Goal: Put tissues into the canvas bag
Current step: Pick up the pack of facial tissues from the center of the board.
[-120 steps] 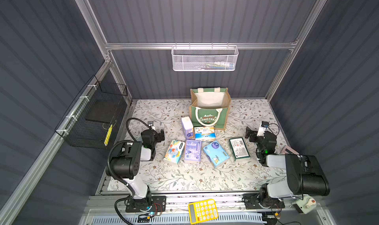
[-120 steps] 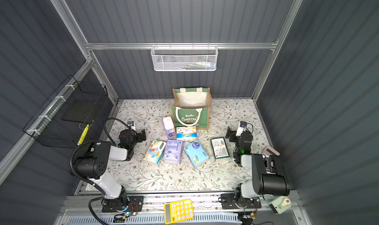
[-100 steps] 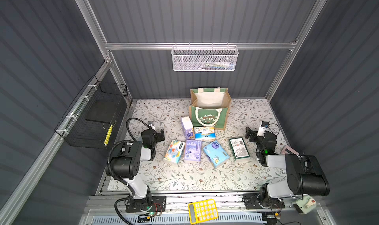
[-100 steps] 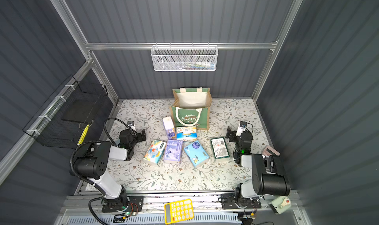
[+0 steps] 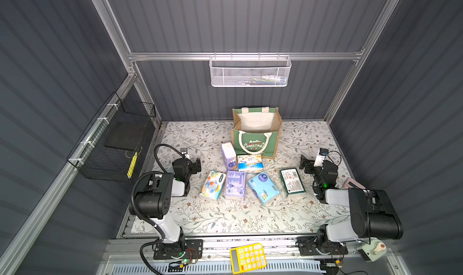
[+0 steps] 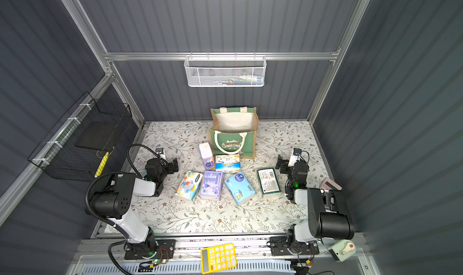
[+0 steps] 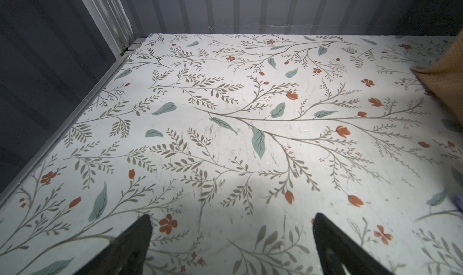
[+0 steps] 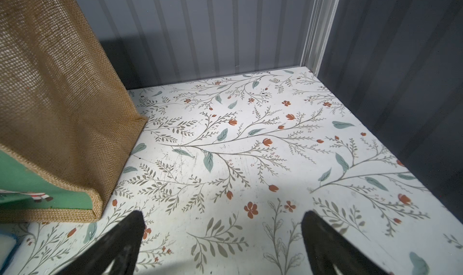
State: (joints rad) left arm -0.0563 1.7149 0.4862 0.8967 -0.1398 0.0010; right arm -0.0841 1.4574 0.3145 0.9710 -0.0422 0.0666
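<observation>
1. Take the back wall as twelve o'clock. Your left gripper (image 5: 197, 165) sits at nine o'clock of the cluster, jaws spread wide and empty. Its wrist view shows only the bare floral table (image 7: 225, 110) between them.
2. The cartoon-printed pack (image 5: 212, 185) lies flat at that gripper's four o'clock and looks like its natural first pick. The lavender pack (image 5: 235, 185) lies tight against its three o'clock side. Come straight down and close across the short width, easing one finger into that seam without shoving the neighbour.
3. At eleven o'clock of the cluster the purple-white pack (image 5: 228, 156) stands on end. The white-blue-orange pack (image 5: 249, 163) is close at its three o'clock. Both crowd the bag's front, so I would leave them until the outer packs are gone.
4. The canvas bag (image 5: 255, 146) stands at twelve o'clock with its mouth open and nothing visible on the cream lining. All six tissues are outside it. Carry each pack well above the front rim and its draped rope handle, and let go over the middle.
5. The light blue pack (image 5: 263, 188) lies skewed at five o'clock, so turn the wrist to match before closing. The dark green pack (image 5: 292, 181) lies at three o'clock, free on both long sides.
6. Your right gripper (image 5: 304, 165) is just beyond the green pack, jaws spread and holding nothing.
</observation>
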